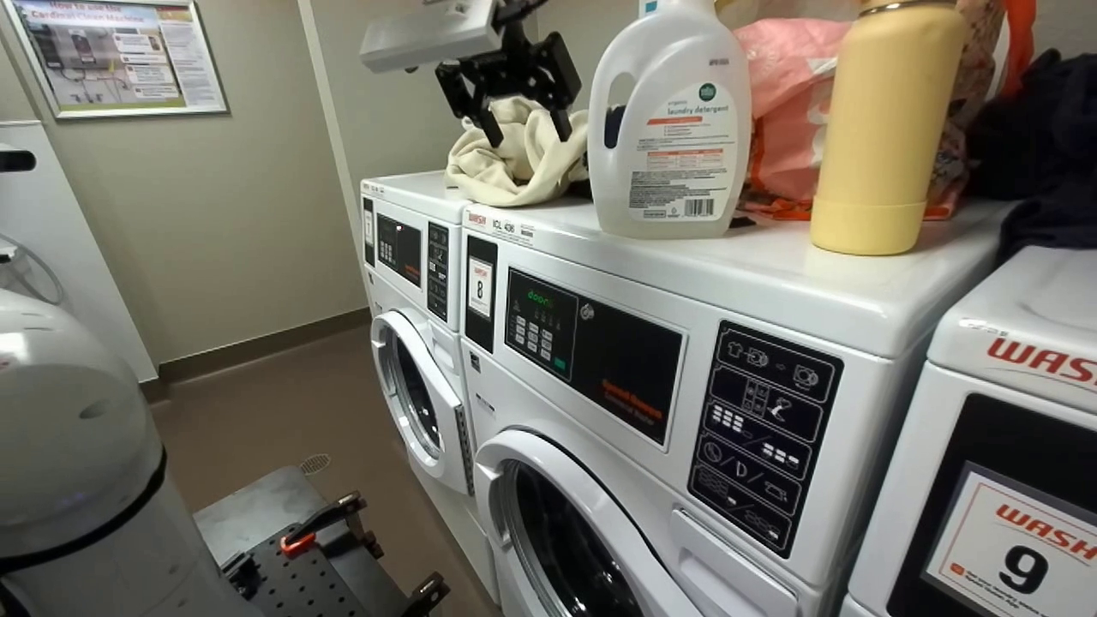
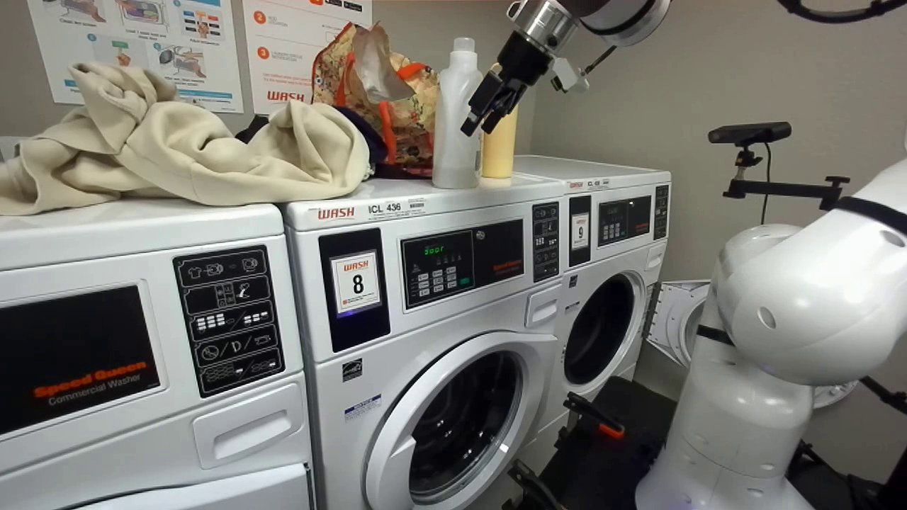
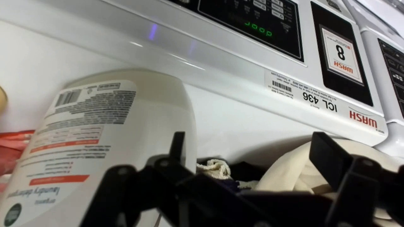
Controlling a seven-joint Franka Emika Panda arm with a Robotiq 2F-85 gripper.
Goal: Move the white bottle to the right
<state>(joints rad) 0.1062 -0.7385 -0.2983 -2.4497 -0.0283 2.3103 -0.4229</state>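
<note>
The white bottle, a large translucent jug with a side handle and a printed label, stands upright on the number 8 washer. It shows in both exterior views [image 1: 668,184] [image 2: 451,142] and on the left of the wrist view [image 3: 157,116]. In an exterior view its white cap shows on top. My gripper [image 1: 529,135] is open with nothing between its fingers. It is above the washer top, beside the handle side of the bottle. It also shows in an exterior view [image 2: 480,129] and the wrist view [image 3: 249,142], where one finger overlaps the bottle's edge; contact cannot be told.
A pale-yellow bottle [image 1: 883,146] [image 2: 501,152] stands beside the white bottle. A cream cloth [image 1: 514,163] [image 2: 212,152] [image 3: 290,167] lies heaped on the gripper's other side. A pink and orange bag [image 1: 788,103] is behind. The washer's front edge [image 1: 686,266] runs close to the bottles.
</note>
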